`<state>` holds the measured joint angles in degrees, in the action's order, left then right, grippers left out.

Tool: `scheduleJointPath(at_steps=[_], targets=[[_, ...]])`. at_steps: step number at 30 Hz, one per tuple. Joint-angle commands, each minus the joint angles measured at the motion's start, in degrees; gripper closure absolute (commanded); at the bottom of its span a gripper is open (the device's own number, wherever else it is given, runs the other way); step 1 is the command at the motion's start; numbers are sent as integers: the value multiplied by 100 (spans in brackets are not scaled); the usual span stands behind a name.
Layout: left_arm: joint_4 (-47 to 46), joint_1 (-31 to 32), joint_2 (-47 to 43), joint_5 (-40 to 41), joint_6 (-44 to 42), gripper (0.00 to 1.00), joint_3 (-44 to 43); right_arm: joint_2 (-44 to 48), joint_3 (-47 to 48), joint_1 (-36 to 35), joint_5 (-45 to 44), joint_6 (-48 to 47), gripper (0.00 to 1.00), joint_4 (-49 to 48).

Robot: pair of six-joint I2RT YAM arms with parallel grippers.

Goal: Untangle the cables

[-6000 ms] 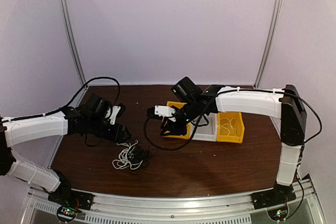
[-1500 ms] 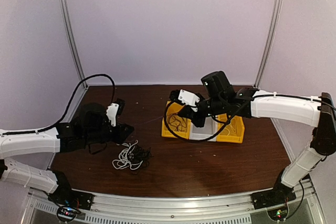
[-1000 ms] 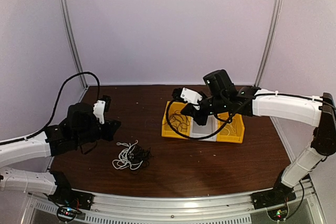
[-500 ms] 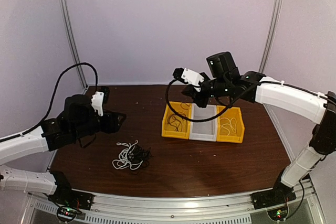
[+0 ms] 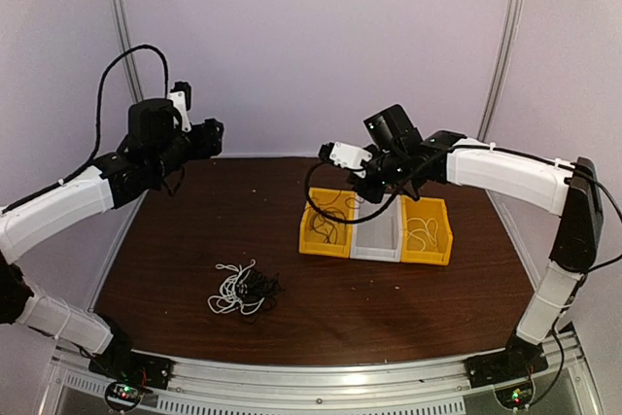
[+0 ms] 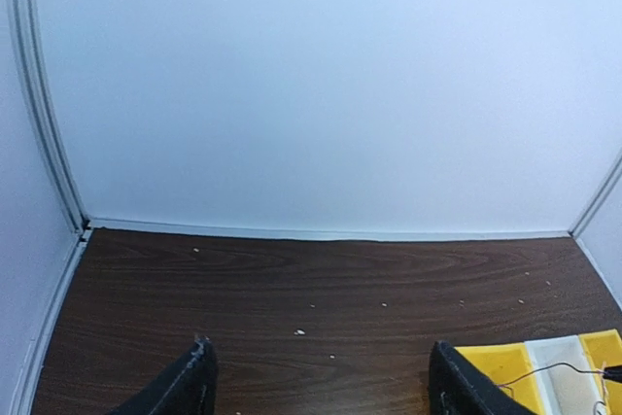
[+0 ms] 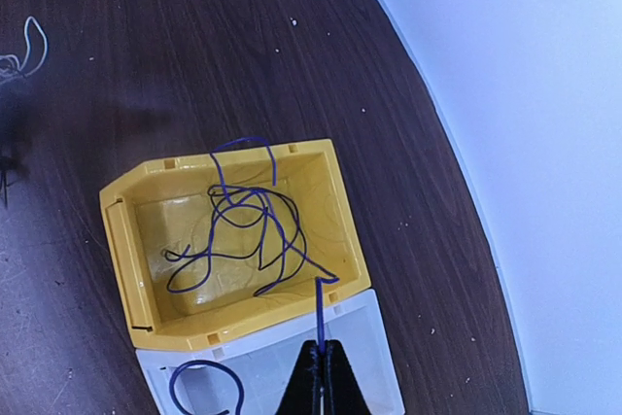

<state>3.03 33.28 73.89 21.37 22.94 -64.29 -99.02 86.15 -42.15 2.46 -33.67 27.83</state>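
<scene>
A tangle of white and black cables [image 5: 243, 288] lies on the brown table [image 5: 292, 318], left of centre. My right gripper [image 5: 364, 185] [image 7: 321, 344] hangs over the bins, shut on a dark blue cable [image 7: 319, 308]. Most of that cable lies coiled in the left yellow bin [image 5: 309, 240] [image 7: 243, 320]; a loop [image 7: 194, 386] hangs over the white bin [image 7: 384, 352]. My left gripper [image 5: 212, 133] [image 6: 326, 381] is raised high at the back left, open and empty, far from the tangle. Its fingertips [image 6: 199, 371] frame bare table.
Three bins stand in a row right of centre: yellow, white [image 5: 379, 238], and a right yellow bin [image 5: 445, 240] holding a white cable [image 5: 420, 233]. The booth's back wall [image 5: 311, 46] and its metal posts [image 5: 121, 36] close in the table.
My left gripper has opened and risen from beside the tangle up toward the back left wall. My right gripper closed on the dark cable and lifted it over the bins.
</scene>
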Motion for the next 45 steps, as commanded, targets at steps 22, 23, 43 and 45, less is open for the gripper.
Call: scheduleJointPath(at_steps=[22, 23, 43, 45], targets=[[-1192, -2079, -483, -1993, 515, 30, 988, -2767, 2290, 36, 485, 406, 100, 926], [-1194, -2092, -467, -2009, 525, 30, 989, -2820, 2306, 35, 509, 427, 100, 933], [-1227, -2175, -466, -2137, 499, 29, 1002, -2536, 1979, 104, 590, 567, 93, 993], [-1199, -2204, -426, -2343, 512, 29, 966, -2350, 1890, 102, 620, 559, 93, 966]])
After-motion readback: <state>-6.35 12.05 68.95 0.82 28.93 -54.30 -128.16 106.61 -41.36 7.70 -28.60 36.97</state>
